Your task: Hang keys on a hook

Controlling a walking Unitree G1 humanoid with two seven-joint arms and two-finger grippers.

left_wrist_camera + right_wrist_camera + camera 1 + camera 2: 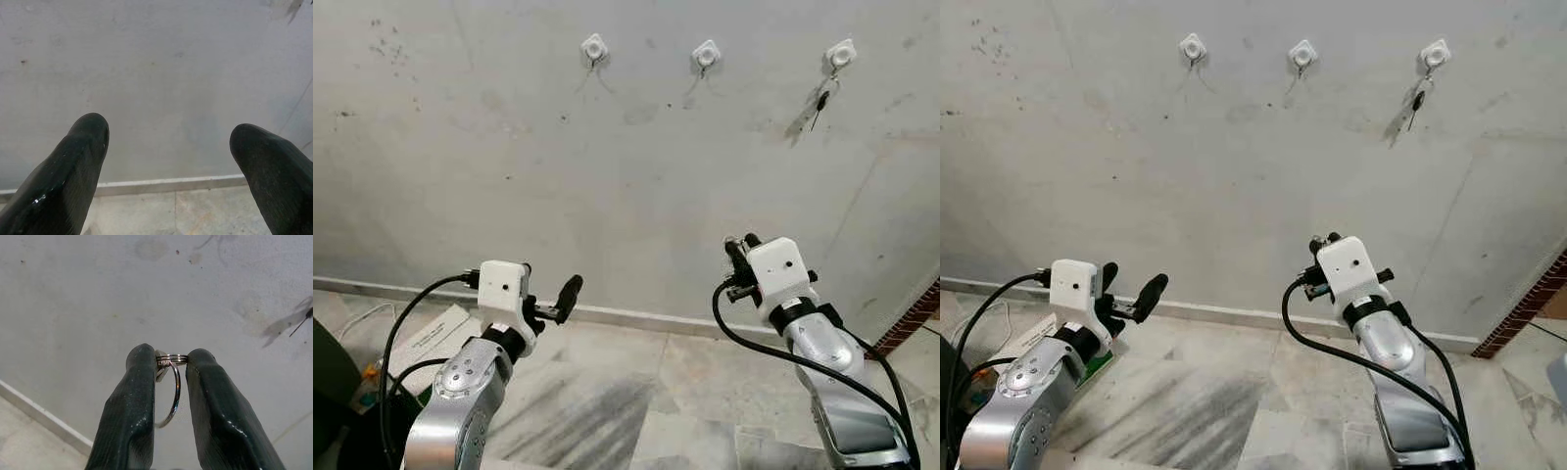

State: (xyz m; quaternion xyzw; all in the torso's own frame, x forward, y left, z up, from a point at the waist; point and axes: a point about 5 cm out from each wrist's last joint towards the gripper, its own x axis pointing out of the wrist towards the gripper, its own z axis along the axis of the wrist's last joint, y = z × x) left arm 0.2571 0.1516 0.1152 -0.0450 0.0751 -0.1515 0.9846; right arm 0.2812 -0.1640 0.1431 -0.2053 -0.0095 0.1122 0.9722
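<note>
Three white hooks are fixed high on the grey wall: left hook (594,46), middle hook (706,55), right hook (840,56). A dark key (820,102) hangs from the right hook. My right gripper (740,247) is raised in front of the wall, well below the middle and right hooks. In the right wrist view this gripper (171,360) is shut on a silver key ring (173,396), which hangs between the fingertips. My left gripper (551,290) is held low at the left, open and empty, its fingers (73,161) wide apart and facing the wall.
A pale skirting board (636,318) runs along the wall's foot above a grey tiled floor (607,392). A flat cardboard box (431,338) and dark clutter lie at the lower left. A red brick edge (915,318) stands at the far right.
</note>
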